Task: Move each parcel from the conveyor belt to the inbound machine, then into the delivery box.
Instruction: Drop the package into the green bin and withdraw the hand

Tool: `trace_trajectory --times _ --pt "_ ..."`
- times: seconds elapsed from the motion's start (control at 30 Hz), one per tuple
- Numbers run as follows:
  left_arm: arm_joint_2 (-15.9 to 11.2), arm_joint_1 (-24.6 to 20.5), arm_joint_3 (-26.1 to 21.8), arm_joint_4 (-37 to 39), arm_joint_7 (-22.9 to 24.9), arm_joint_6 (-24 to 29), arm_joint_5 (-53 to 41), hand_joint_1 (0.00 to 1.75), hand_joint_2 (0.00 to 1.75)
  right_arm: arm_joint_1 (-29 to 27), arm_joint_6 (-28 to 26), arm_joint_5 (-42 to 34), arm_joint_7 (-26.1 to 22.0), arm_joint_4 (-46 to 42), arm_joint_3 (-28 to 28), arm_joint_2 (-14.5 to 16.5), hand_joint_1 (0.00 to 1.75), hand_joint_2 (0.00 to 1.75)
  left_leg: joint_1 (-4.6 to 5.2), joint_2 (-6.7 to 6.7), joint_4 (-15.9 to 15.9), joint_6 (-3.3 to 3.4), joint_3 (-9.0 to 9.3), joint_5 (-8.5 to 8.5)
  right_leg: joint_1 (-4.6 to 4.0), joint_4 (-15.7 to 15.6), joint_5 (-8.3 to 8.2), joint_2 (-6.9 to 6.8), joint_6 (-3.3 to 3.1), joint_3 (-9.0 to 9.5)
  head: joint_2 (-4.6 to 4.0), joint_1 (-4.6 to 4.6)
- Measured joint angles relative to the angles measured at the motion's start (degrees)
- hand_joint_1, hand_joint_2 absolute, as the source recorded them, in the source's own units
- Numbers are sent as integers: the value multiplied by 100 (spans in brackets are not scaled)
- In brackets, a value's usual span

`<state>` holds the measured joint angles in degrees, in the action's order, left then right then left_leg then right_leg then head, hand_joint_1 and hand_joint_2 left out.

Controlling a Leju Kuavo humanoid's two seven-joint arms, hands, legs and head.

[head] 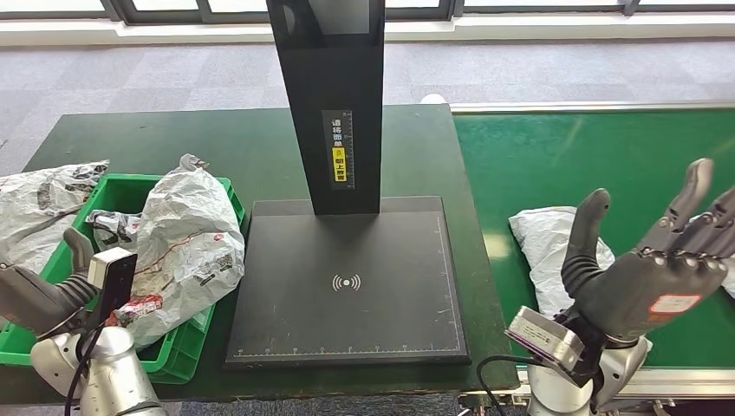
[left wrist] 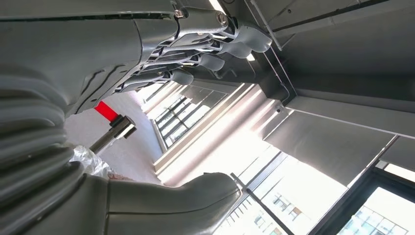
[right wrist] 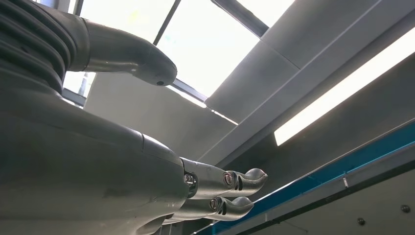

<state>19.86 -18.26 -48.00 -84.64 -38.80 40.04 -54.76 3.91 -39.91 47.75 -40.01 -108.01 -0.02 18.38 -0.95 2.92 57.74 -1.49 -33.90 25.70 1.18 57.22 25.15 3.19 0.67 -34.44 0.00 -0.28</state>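
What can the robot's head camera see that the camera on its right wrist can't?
The head view looks down on the work: the black inbound machine, the green delivery box with grey parcels in it, the white parcel on the green conveyor belt, and the left hand by the box. The right wrist view points upward instead, at the ceiling, a long light strip and a bright window. Both share the right hand, raised with its fingers apart and holding nothing.

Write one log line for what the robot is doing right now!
right hand: open, raised over white plastic parcel on green conveyor belt | left hand: open, empty, by green plastic box | black scanner plate: bare
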Motion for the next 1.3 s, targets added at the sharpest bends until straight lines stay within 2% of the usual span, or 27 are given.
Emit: trace_trajectory --times 0.2,0.33,0.4,0.5,0.57,0.73,0.9,1.07,1.3 --pt "0 0 -2 26 0 0 32 0 175 -2 0 18 -1 10 0 0 0 175 0 0 0 0 0 0 0 0 0 0 0 0 0 0" --pt "8 59 131 46 0 0 966 0 175 -1 -2 142 24 152 -32 0 0 175 0 -2 0 -1 0 1 0 -1 0 2 0 0 0 0" --pt "8 167 480 87 0 0 1954 0 175 12 -1 440 119 425 -133 0 0 175 0 0 0 0 -1 1 0 -2 0 -1 0 1 0 1" --pt "-42 318 1316 144 -1 -46 3273 0 175 66 11 894 239 974 -371 1 0 175 0 22 1 5 -12 -3 -1 -2 0 -25 1 5 0 2" --pt "-89 390 1863 166 0 -317 3882 0 175 167 15 1125 331 1349 -562 4 0 175 0 29 2 7 -16 -6 0 -2 -1 -35 2 6 0 2" --pt "-179 548 2905 89 0 -1618 4790 0 175 789 15 1939 472 2614 -1613 39 0 175 1 29 7 10 -18 -10 3 -3 -7 -34 8 7 0 3" --pt "-227 670 3419 -71 -1 -2377 5091 0 175 1382 15 2467 465 3802 -2937 52 0 175 1 32 10 10 -23 -11 2 -3 -8 -34 10 3 0 3" --pt "-233 678 3591 -185 0 -2653 5170 0 175 1725 13 2441 554 4763 -3734 -17 0 175 0 32 9 9 -25 -10 0 -2 -5 -34 7 -1 0 4" --pt "-235 682 3663 -251 0 -2774 5193 0 175 1937 7 2432 683 5521 -4199 -158 0 175 0 32 8 9 -28 -10 0 -2 -5 -35 7 -2 0 4"
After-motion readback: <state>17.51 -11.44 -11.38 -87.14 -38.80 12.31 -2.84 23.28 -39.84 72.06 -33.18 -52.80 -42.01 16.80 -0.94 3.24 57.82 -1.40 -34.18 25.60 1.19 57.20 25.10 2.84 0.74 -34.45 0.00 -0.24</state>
